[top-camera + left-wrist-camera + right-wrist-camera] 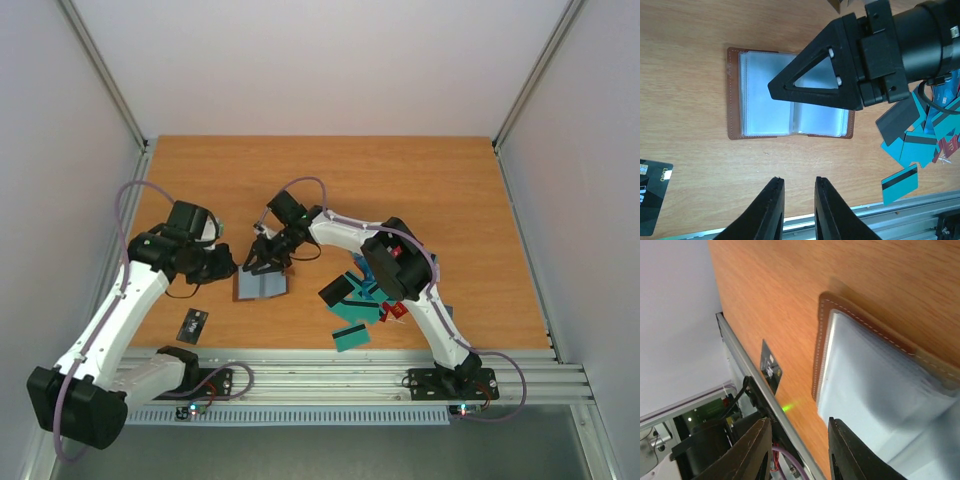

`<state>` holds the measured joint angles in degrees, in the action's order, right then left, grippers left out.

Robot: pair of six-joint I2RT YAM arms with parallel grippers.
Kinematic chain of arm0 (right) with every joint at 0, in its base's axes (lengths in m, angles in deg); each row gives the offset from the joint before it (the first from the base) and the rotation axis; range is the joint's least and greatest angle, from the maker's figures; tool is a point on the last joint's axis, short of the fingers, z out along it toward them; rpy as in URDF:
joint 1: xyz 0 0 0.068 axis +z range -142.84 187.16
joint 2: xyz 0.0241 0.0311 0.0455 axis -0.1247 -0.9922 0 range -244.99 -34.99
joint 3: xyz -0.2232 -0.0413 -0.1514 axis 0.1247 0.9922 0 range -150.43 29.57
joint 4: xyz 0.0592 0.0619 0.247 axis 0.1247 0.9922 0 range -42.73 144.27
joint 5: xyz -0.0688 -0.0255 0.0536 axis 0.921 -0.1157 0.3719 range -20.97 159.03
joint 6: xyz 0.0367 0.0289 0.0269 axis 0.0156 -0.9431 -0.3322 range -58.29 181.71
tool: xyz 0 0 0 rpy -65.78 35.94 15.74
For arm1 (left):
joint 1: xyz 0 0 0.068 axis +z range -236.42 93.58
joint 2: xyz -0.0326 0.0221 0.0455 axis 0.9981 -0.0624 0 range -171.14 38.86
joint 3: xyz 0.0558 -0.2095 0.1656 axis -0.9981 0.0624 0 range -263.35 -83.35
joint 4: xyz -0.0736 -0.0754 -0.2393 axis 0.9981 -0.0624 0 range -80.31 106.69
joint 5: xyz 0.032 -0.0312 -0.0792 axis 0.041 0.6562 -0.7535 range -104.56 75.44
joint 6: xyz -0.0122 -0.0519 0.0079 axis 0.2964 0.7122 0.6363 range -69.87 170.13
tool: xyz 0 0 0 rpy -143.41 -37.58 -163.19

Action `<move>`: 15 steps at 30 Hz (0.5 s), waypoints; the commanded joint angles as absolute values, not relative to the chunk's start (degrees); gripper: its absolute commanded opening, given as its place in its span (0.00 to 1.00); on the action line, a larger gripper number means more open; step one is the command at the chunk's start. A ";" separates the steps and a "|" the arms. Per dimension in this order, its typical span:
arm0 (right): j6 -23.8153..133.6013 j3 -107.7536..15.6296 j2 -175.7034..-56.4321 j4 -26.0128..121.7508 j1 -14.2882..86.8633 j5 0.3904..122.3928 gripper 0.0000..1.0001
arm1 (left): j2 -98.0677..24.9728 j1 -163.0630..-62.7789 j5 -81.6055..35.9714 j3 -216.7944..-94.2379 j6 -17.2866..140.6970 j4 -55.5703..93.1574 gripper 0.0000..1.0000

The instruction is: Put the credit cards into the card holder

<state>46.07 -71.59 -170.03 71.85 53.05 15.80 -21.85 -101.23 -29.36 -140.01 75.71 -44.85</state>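
The brown card holder (262, 286) lies open on the table, its clear sleeves facing up (765, 100). My right gripper (264, 266) hovers just over it, open, with nothing between the fingers (797, 424); one black triangular finger (810, 98) covers the holder's right half. My left gripper (228, 265) sits to the holder's left, slightly open and empty (797, 181), its tips over bare wood short of the holder's edge. A pile of teal, blue, red and dark credit cards (360, 298) lies to the right of the holder (920, 140). A single black card (193, 325) lies apart near the front edge.
The metal rail (400, 360) runs along the table's near edge, close under the left fingertips (880, 210). The right arm's forearm (345, 235) reaches over the card pile. White walls enclose the table on three sides.
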 commanded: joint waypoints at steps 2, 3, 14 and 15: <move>47.65 -74.77 -169.26 74.87 53.48 14.49 0.33 | -20.38 -100.95 -30.84 -139.11 76.73 -44.79 0.20; 47.96 -75.11 -168.90 75.55 53.48 14.60 0.33 | -20.42 -100.93 -31.12 -139.12 76.82 -44.63 0.20; 55.26 -74.91 -158.25 85.37 52.60 22.03 0.33 | -20.34 -101.07 -35.81 -138.79 76.55 -42.04 0.27; 55.61 -73.06 -156.26 85.47 52.18 23.10 0.33 | -20.23 -101.28 -36.50 -138.58 76.46 -41.76 0.28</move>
<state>51.51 -75.11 -165.48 81.64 52.98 18.73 -21.39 -101.23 -32.97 -139.57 76.74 -44.26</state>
